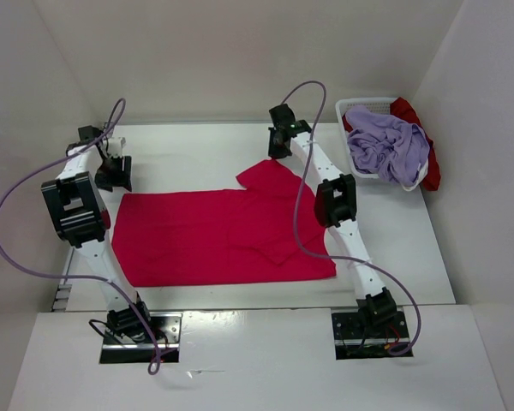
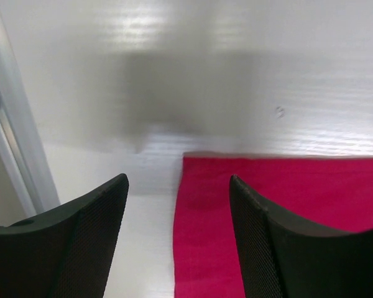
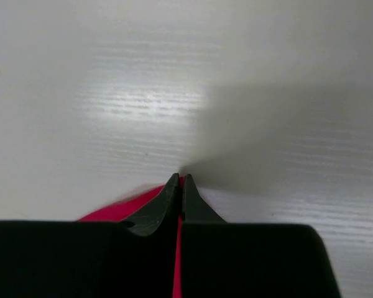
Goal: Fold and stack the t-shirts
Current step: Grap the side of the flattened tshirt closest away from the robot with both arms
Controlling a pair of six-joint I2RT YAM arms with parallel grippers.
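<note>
One pink shirt [image 1: 214,235] lies spread flat on the bench [image 1: 197,141], close to the near edge, so it looks ready to be folded. One sleeve [image 1: 270,180] pokes out on its far side. The left hand [image 2: 177,180] is open at the far left corner of the shirt. One finger is over the cloth and one is over bare bench, I think so it can pinch that corner. The right hand [image 3: 179,180] is squeezed shut on the tip of the sleeve, with a bit of pink cloth between its fingers, likely to fold it in. Farther off, at the far right, a white basket [image 1: 364,104] holds a purple shirt [image 1: 385,145] and a dark red shirt [image 1: 433,171], which seem to be waiting their turn.
</note>
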